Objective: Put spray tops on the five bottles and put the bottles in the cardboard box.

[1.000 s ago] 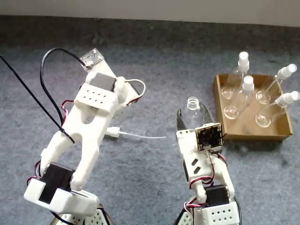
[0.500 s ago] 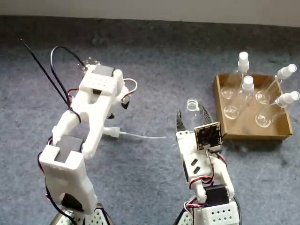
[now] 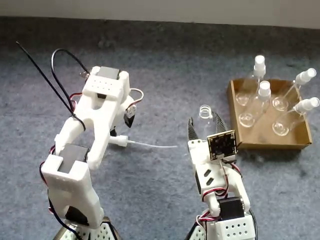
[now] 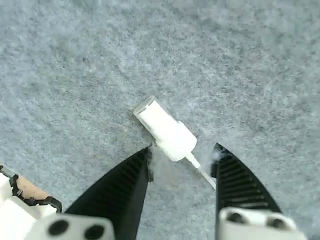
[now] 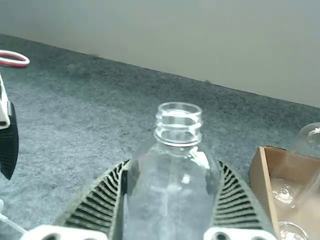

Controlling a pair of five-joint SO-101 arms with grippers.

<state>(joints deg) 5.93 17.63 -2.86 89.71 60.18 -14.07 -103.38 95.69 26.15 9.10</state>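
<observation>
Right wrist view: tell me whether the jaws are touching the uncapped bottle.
Touching. The right wrist view shows the bottle between the jaws of the right gripper, both ribbed faces flush against its sides.

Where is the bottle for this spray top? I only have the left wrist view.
Observer: The open bottle stands upright between the right gripper's fingers.
Reviewer: Are any bottles boxed yet?
Observer: Four capped bottles sit in the cardboard box.
Reviewer: Which way does the top's tube run?
Observer: The spray top's tube lies flat on the carpet, pointing toward the right arm.
</observation>
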